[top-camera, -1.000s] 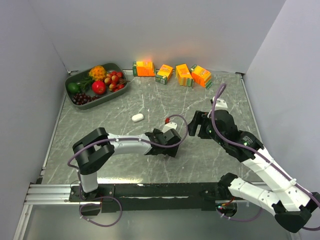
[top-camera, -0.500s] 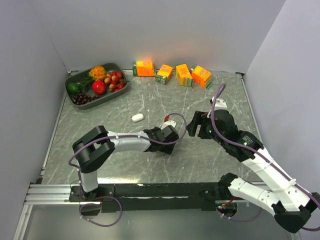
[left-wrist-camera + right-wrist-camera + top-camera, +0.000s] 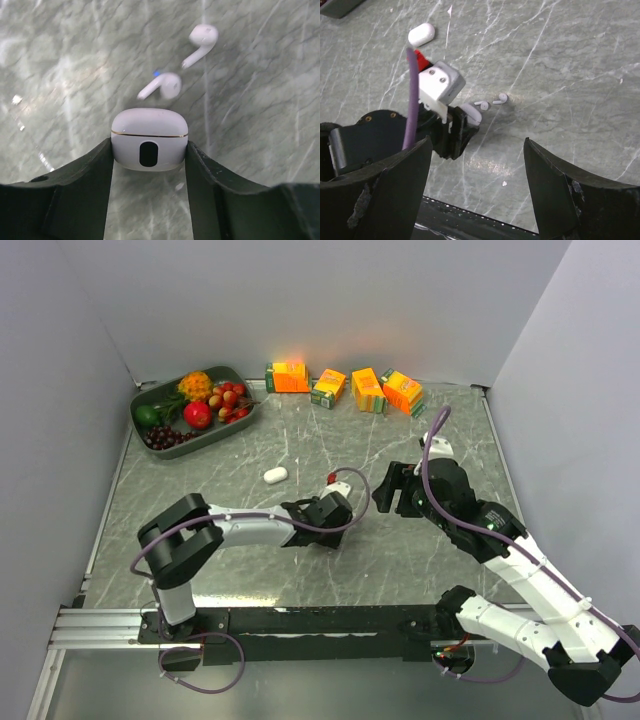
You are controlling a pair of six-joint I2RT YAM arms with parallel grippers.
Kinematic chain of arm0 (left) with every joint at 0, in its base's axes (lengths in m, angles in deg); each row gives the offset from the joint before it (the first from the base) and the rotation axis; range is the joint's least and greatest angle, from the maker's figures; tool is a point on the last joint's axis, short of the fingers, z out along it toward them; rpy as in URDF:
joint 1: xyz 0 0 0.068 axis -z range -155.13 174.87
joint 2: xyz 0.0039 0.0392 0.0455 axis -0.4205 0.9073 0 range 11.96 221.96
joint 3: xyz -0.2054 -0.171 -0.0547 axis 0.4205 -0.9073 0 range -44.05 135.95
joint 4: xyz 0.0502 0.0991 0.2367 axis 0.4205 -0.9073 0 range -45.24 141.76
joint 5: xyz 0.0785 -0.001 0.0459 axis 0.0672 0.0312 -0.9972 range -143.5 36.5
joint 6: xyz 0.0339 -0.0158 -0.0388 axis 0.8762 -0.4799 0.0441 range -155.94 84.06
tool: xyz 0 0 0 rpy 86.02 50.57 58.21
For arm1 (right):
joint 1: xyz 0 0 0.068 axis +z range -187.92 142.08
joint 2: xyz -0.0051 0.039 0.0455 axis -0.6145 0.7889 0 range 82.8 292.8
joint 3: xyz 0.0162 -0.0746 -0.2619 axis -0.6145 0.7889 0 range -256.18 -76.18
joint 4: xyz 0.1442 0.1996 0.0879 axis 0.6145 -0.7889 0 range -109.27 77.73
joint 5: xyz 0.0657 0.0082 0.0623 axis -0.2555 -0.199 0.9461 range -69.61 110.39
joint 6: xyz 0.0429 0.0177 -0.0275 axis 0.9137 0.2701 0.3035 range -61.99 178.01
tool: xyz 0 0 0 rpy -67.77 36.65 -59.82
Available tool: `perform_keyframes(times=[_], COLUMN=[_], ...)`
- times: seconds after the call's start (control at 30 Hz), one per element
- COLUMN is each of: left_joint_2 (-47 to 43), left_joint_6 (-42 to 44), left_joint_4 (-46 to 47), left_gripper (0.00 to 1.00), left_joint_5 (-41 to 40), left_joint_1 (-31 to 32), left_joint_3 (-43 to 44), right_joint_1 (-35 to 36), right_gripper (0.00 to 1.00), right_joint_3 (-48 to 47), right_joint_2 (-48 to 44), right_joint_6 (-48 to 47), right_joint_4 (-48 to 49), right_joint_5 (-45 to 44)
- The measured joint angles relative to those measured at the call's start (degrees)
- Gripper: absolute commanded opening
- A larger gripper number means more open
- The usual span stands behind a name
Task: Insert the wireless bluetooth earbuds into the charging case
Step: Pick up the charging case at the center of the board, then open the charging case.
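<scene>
Left wrist view: your left gripper (image 3: 150, 150) is clamped on the white case (image 3: 149, 127), with one finger pressed against each side. Both earbuds (image 3: 162, 86) lie loose on the table (image 3: 60, 60) just beyond the case, clear of the fingers; the farther one (image 3: 202, 39) sits up and right. Your right gripper (image 3: 477, 150) hangs wide open and empty, facing them.

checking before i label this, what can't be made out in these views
- Charging case: top view, hidden under the left claw.
- Earbuds: top view, too small to pick out beside that claw.
- White pod: top and right wrist views, too small to identify.
</scene>
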Motion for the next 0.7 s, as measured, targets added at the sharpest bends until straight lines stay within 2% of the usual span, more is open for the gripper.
perform_keyframes(times=[0.13,0.23,0.37,0.47,0.57,0.7], left_joint_2=[-7.65,-18.58,-36.65,-50.53,-57.70,-60.46], left_joint_6=[-0.17,0.02,2.82,8.02,14.86,23.17], left_joint_4=[1.84,3.91,16.26,34.97,45.90,49.18], left_gripper=[0.01,0.01,0.01,0.01,0.01,0.01], left_joint_5=[-1.99,-4.04,-4.63,-4.13,-2.23,1.05], left_joint_1=[0.46,1.05,1.60,2.43,3.08,3.58], left_joint_3=[-7.39,-14.27,-25.33,-39.67,-50.77,-54.16], right_joint_1=[0.00,0.00,0.00,0.00,0.39,3.02], right_gripper=[0.82,0.82,0.82,0.88,0.98,0.99], right_joint_3=[-2.71,-6.62,-10.29,-12.09,-13.60,-13.55], right_joint_2=[0.92,1.92,2.86,5.42,8.57,12.79], right_joint_6=[-0.39,-1.09,-3.72,-6.08,-7.61,-8.98], right_joint_4=[-0.96,-1.11,0.74,1.07,1.46,2.36], right_joint_5=[0.20,0.85,5.03,11.28,17.09,21.79])
